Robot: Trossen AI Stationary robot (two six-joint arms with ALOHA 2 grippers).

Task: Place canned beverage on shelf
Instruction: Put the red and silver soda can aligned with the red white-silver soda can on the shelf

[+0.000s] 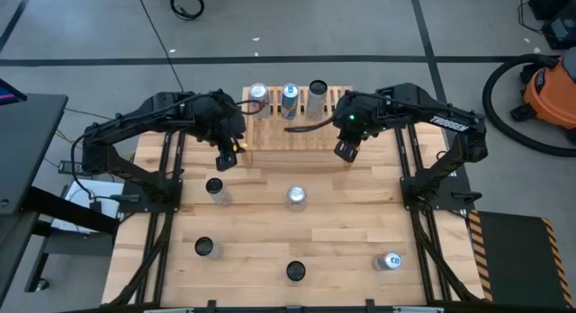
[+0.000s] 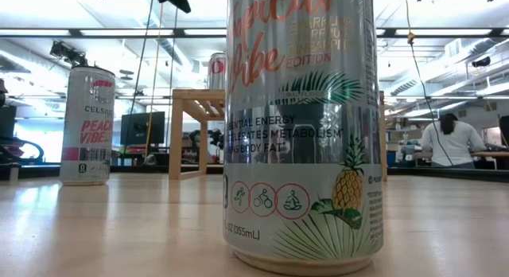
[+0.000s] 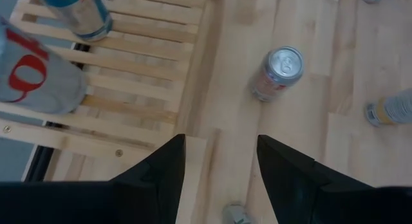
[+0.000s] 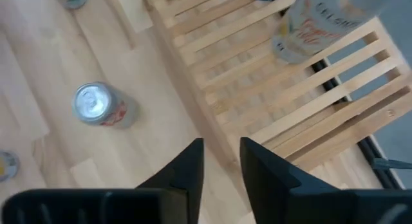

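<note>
The light-wood shelf (image 1: 297, 133) stands at the middle of the table's far edge. Three upright cans (image 1: 290, 97) stand in a row on its slatted top, at the far side. My left gripper (image 1: 225, 158) hovers above the table just off the shelf's left end, open with nothing between its fingers (image 3: 221, 143). My right gripper (image 1: 345, 151) hovers over the shelf's right end; its fingers (image 4: 222, 147) are a narrow gap apart and hold nothing. Both point slanting down.
Several more cans are on the tabletop: upright at the left (image 1: 214, 187), in the middle (image 1: 296, 198), at the near left (image 1: 204, 248) and near middle (image 1: 295, 271), and at the near right (image 1: 389, 261). A person (image 2: 449, 142) sits in the room behind.
</note>
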